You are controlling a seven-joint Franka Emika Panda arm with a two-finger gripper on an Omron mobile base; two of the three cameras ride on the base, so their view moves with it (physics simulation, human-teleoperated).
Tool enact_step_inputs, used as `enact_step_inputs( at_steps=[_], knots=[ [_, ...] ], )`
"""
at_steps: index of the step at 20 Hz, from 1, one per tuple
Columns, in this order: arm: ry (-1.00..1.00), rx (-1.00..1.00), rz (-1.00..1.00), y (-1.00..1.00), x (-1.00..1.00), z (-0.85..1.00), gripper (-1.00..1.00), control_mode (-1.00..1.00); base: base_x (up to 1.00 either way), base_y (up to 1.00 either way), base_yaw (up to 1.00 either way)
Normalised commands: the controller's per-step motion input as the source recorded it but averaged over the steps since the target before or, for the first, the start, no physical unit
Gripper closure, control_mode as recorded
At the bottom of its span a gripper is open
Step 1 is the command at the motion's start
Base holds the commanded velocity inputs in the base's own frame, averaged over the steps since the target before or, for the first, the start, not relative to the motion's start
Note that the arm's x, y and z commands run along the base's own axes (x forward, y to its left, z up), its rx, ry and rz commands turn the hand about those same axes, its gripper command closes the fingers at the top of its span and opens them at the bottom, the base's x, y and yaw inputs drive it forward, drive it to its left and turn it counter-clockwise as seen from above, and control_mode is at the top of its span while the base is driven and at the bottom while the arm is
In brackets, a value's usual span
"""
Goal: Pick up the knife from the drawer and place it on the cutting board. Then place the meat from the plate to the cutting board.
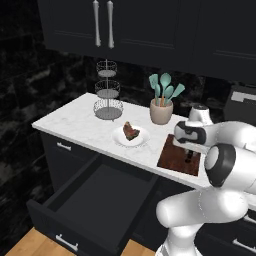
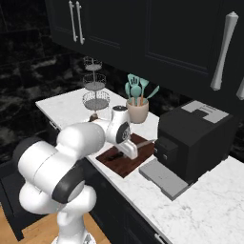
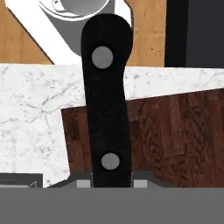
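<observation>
Claw (image 3: 105, 181) grips knife (image 3: 107, 100) over cutting board (image 3: 175, 135) nr its edge.

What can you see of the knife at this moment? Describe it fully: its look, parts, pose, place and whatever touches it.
The knife shows mainly as a smooth black handle with a rounded end and two round silver-grey rivets. In the hand view it rises from between the gripper's fingertips, which close on it from both sides, and it lies over the cutting board and the white marble counter. In the right base view part of the knife shows dark, low over the board. The thin silver blade can be made out there, but not whether the knife touches the wood.
</observation>
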Motion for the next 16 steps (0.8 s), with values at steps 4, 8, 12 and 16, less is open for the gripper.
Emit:
enact_step_inputs(
  at_steps=[4,8,12,16],
  knots=[
    [-0.07,-0.02,0.00,-0.14,0.44,-0.31,1.00,-1.00,0.00,0.00,0.00],
    [-0.08,-0.07,0.00,0.00,0.11,-0.26,1.00,-1.00,0.00,0.00,0.00],
    [-0.06,-0.07,0.00,-0.06,-0.16,-0.26,1.00,-1.00,0.00,0.00,0.00],
    [-0.04,-0.01,0.00,-0.04,-0.28,-0.11,1.00,-1.00,0.00,0.00,0.00]
  ],
)
